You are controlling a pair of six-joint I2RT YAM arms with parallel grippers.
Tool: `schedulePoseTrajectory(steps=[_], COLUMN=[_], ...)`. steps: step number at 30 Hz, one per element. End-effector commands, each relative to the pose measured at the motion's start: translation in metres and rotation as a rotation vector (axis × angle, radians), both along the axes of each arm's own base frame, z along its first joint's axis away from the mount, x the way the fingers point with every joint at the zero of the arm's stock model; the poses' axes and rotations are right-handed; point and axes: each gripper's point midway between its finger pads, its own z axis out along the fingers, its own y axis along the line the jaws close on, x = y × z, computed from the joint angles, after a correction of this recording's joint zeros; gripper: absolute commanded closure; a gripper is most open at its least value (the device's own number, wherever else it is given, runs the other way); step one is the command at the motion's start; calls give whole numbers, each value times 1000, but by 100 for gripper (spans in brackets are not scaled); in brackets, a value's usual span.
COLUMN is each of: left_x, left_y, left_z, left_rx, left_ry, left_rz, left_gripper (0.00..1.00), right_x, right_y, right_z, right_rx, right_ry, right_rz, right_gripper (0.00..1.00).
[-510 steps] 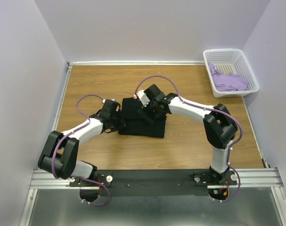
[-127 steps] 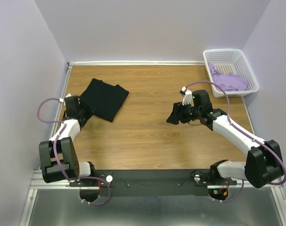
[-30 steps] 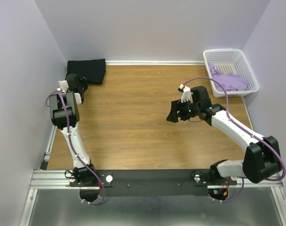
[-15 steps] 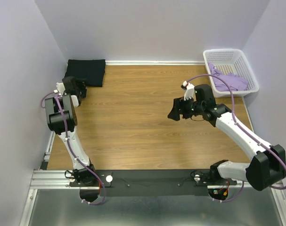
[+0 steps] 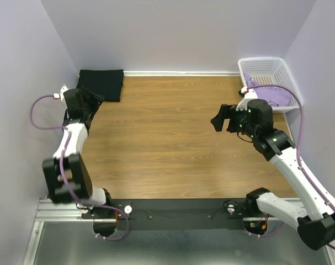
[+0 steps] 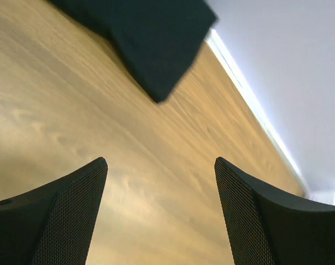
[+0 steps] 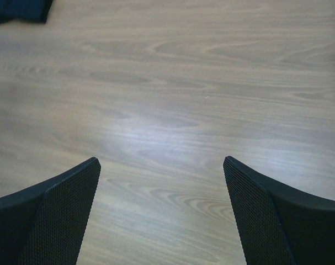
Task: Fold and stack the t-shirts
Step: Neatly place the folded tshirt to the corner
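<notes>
The black t-shirt (image 5: 101, 84) lies folded in the far left corner of the table, against the back wall. It also shows at the top of the left wrist view (image 6: 150, 38) and as a corner in the right wrist view (image 7: 21, 10). The lavender t-shirt (image 5: 271, 94) lies crumpled in the white basket (image 5: 260, 65). My left gripper (image 5: 94, 102) is open and empty, just near of the black shirt; only bare wood lies between its fingers (image 6: 161, 165). My right gripper (image 5: 221, 119) is open and empty over bare wood (image 7: 161, 163), left of the basket.
The wooden table (image 5: 167, 143) is walled at the back and both sides. The white lattice basket stands at the far right corner. A white baseboard strip (image 6: 250, 99) runs along the back wall. The arm bases sit on the black rail (image 5: 178, 208) at the near edge.
The black shirt went from the table's middle to the far left corner. In the last second my left gripper has drawn back from it and my right arm has swung right, toward the basket.
</notes>
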Motion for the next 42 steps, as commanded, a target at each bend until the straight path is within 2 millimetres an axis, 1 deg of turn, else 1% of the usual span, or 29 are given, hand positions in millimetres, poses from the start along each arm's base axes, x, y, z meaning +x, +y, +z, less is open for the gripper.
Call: schedulePoseTrajectory(steps=[1,2,3,4,5,6,7,8,10,11,12,13,14,15,16,17,18,19,21,22,23,28,35,39,42], left_x=[-52,-65,-77,-85,-101,-112,-121,-138,-155,-170,-178,-185,-199,-204,-209,-215,-216,-216,-222,-223,-222,-218,-212,-211,-209], left_y=[-12,-23,-27,-32,-47,-54,-65,-79,-87,-90,-89,-91,-85,-84,-84,-77,-68,-65,-61,-65,-65,-66,-68,-71,-77], left_z=[45,79,90,107,136,144,158,180,199,210,214,216,215,213,209,196,188,179,181,186,185,183,180,180,182], left_rx=[291,342,376,434,465,478,485,513,546,585,603,617,638,644,646,654,656,637,633,639,638,634,630,633,633], left_ry=[-26,-105,-111,-145,-222,-231,-276,-336,-370,-385,-390,-392,-386,-384,-385,-368,-347,-333,-327,-358,-355,-352,-342,-351,-371], left_rz=[-124,-152,-173,-202,-232,-250,-289,-347,-377,-395,-398,-397,-370,-362,-362,-326,-274,-252,-229,-244,-244,-246,-259,-277,-304], left_gripper=[13,14,13,13,14,14,13,13,13,13,14,13,13,13,13,13,13,12,10,11,11,11,11,10,10], right_x=[0,-4,-6,-7,-9,-10,-14,-16,-22,-28,-28,-35,-37,-40,-46,-48,-50,-53,-57,-58,-59,-62,-68,-68,-68], right_y=[-42,-49,-55,-65,-71,-76,-83,-87,-96,-99,-99,-106,-109,-111,-114,-116,-119,-122,-130,-133,-137,-138,-147,-148,-146], right_z=[21,27,28,31,33,34,38,38,43,47,44,52,48,49,55,54,51,50,52,47,47,42,45,44,44], right_rx=[-51,-53,-65,-84,-89,-96,-103,-112,-113,-101,-106,-83,-80,-70,-52,-51,-55,-50,-43,-57,-59,-44,-59,-82,-79], right_ry=[-65,-84,-95,-110,-119,-126,-145,-148,-171,-192,-187,-218,-216,-228,-251,-256,-259,-262,-282,-276,-281,-282,-306,-306,-307], right_rz=[-224,-250,-274,-320,-344,-365,-392,-401,-438,-441,-443,-472,-485,-495,-502,-504,-520,-534,-575,-586,-609,-612,-643,-633,-623], right_gripper=[0,0,0,0,0,0,0,0,0,0,0,0,0,0,0,0,0,0,0,0,0,0,0,0,0])
